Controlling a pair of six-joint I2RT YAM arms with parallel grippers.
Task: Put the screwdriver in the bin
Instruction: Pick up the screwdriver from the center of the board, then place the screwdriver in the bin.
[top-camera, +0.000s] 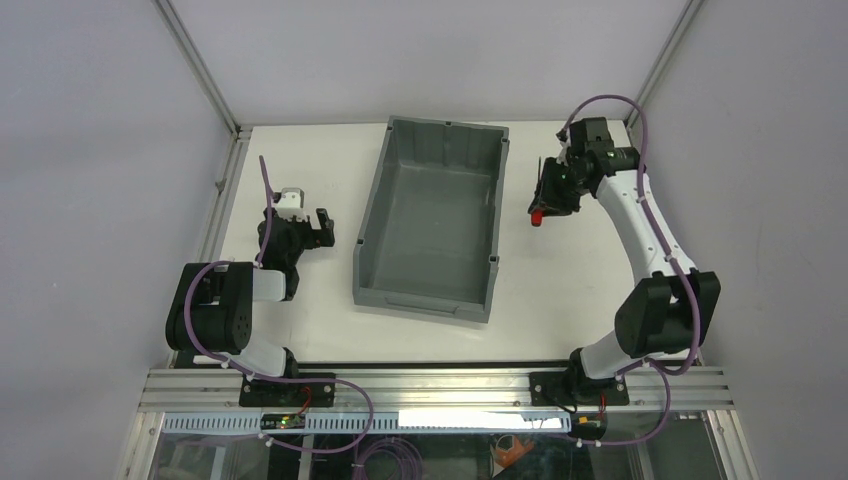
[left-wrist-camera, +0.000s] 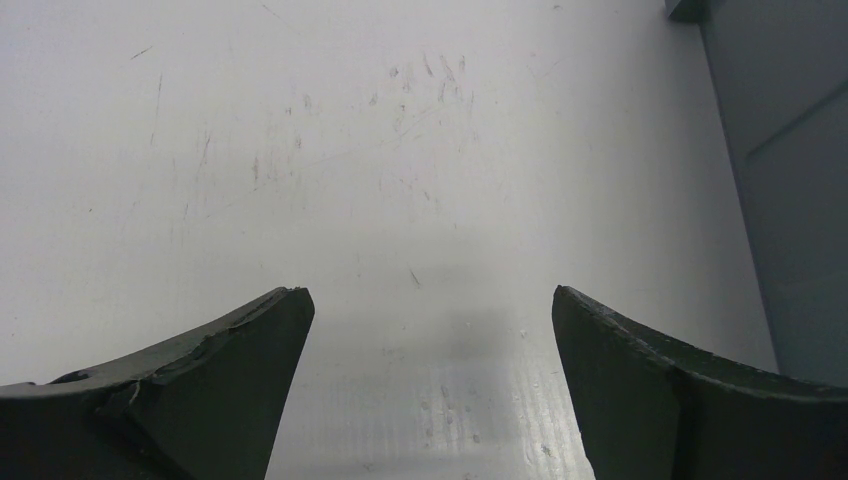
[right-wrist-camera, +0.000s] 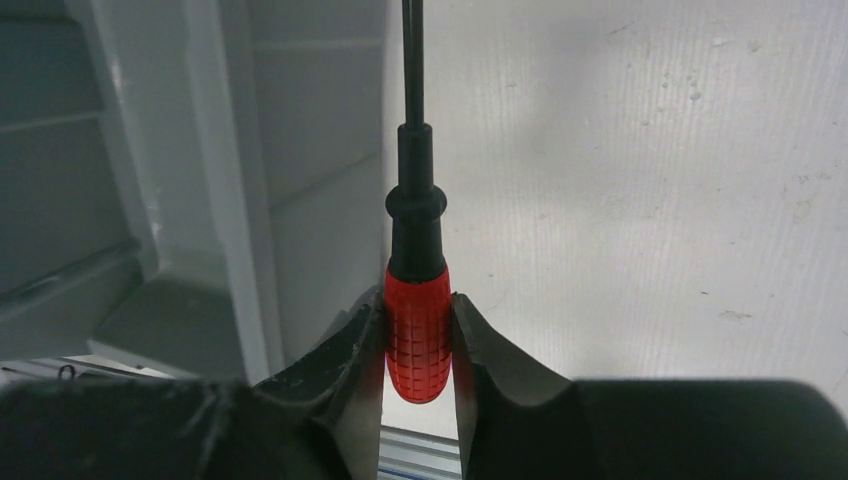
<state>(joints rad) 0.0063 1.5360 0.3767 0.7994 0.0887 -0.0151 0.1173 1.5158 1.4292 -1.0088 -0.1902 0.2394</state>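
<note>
**Right claw.** The right claw (right-wrist-camera: 418, 300) is clamped on the screwdriver (right-wrist-camera: 418, 340). Both fingers press the ribbed red handle from either side, near its butt end. The black collar and thin black shaft run straight out ahead of the fingers, in line with the claw. The shaft tip passes out of the wrist view, so its end cannot be checked.

**Position of the screwdriver.** In the overhead view the screwdriver (top-camera: 538, 214) sits in the right claw (top-camera: 548, 200), outside the bin (top-camera: 372, 215) and just beside its right wall, toward the far end. It is not in the bin. The wrist view shows the grey bin wall (right-wrist-camera: 300, 150) to the left of the shaft and the white table (right-wrist-camera: 650, 200) to the right. Whether the tool touches the table cannot be told.

**Left claw.** The left claw (left-wrist-camera: 430, 295) has its fingers wide apart and grips nothing. It sits over scuffed table surface (left-wrist-camera: 400, 150). In the overhead view the left claw (top-camera: 322, 228) is near the bin's left wall, apart from it.
</note>
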